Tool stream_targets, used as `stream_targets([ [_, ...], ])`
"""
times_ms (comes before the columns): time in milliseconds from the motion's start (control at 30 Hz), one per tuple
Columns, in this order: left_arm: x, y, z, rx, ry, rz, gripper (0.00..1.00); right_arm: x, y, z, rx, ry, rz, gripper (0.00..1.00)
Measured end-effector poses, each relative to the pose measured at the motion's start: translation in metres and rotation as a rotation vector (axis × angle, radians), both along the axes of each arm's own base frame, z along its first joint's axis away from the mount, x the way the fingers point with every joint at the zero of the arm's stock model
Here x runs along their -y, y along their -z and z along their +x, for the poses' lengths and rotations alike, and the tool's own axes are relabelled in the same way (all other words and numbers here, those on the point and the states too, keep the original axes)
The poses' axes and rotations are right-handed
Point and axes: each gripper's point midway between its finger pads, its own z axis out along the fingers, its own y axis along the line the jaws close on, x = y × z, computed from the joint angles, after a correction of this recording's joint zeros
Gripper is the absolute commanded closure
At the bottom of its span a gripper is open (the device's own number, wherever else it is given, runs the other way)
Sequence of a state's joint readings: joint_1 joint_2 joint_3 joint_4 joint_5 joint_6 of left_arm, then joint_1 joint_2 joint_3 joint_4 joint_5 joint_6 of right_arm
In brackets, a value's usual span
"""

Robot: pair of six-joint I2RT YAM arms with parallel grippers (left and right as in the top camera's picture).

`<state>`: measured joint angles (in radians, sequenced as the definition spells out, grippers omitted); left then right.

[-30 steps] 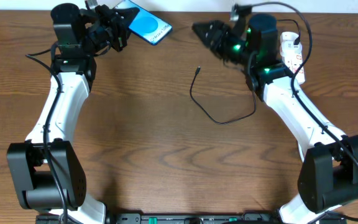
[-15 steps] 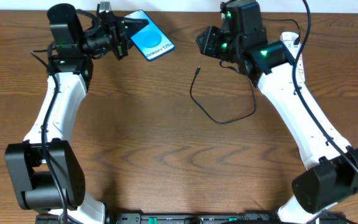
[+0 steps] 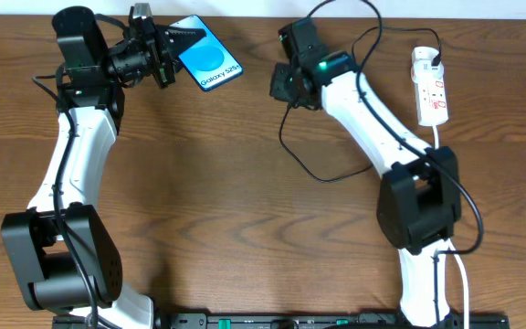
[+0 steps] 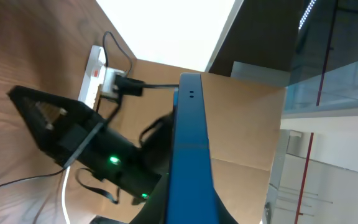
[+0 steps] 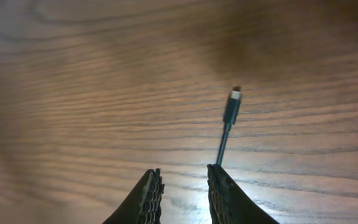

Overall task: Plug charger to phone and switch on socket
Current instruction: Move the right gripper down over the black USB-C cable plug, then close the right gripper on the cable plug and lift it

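My left gripper (image 3: 173, 47) is shut on the phone (image 3: 206, 64), holding it above the table's back left with its blue screen facing up. In the left wrist view the phone (image 4: 188, 137) shows edge-on between the jaws. The charger (image 3: 322, 175) is a thin black cable looped on the wood. Its connector tip (image 5: 233, 102) lies just beyond my right gripper (image 5: 184, 180), and the cable runs past the right fingertip (image 5: 219, 180). The right gripper (image 3: 284, 87) is open by a narrow gap with nothing between its fingers. The white socket (image 3: 430, 87) lies at the back right.
The socket's thick white cord (image 3: 438, 132) runs down along the right arm's base. A black plug (image 4: 126, 87) sits in the socket (image 4: 95, 62). Bare wood spreads across the middle and front of the table (image 3: 208, 210).
The right arm has swung left from near the socket to over the cable's tip, and its jaws have narrowed. The left gripper has shifted the phone slightly left.
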<state>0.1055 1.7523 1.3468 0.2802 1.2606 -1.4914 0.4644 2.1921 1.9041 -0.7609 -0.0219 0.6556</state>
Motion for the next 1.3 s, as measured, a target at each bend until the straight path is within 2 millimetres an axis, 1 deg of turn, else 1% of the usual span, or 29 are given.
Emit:
stream_targets([
  [267, 0.000, 0.000, -0.001, 0.007, 0.007, 0.002, 0.93, 0.009, 0.015, 0.005, -0.003, 0.056, -0.048, 0.78],
  [367, 0.001, 0.000, -0.002, 0.012, 0.011, 0.003, 0.93, 0.011, 0.029, 0.006, -0.020, 0.066, -0.072, 0.78],
  [467, 0.001, 0.000, -0.002, 0.017, 0.014, 0.005, 0.93, 0.014, 0.052, 0.005, -0.055, 0.070, -0.101, 0.78],
  [567, 0.001, -0.001, -0.002, 0.020, 0.015, 0.007, 0.93, 0.016, 0.071, 0.005, -0.078, 0.072, -0.122, 0.78],
  [667, 0.001, -0.001, -0.002, 0.021, 0.016, 0.007, 0.93, 0.017, 0.085, 0.004, -0.096, 0.073, -0.136, 0.78],
  [767, 0.001, -0.001, -0.002, 0.021, 0.018, 0.006, 0.93, 0.017, 0.088, 0.005, -0.093, 0.074, -0.137, 0.77],
  [967, 0.001, -0.001, -0.002, 0.021, 0.018, 0.006, 0.93, 0.015, 0.086, 0.010, -0.073, 0.076, -0.129, 0.76],
  [1100, 0.001, -0.001, -0.002, 0.021, 0.018, 0.007, 0.93, 0.015, 0.093, 0.009, -0.085, 0.074, -0.131, 0.76],
  [1133, 0.001, -0.001, -0.002, 0.022, 0.018, 0.007, 0.93, 0.015, 0.098, 0.008, -0.093, 0.073, -0.135, 0.76],
  [1233, 0.001, -0.001, -0.002, 0.024, 0.018, 0.008, 0.93, 0.012, 0.097, 0.009, -0.094, 0.068, -0.124, 0.76],
  [1267, 0.001, -0.001, -0.003, 0.024, 0.018, 0.008, 0.93, 0.011, 0.097, 0.009, -0.093, 0.063, -0.122, 0.77],
  [1300, 0.001, -0.001, -0.003, 0.024, 0.018, 0.008, 0.93, 0.011, 0.097, 0.009, -0.094, 0.061, -0.122, 0.83],
])
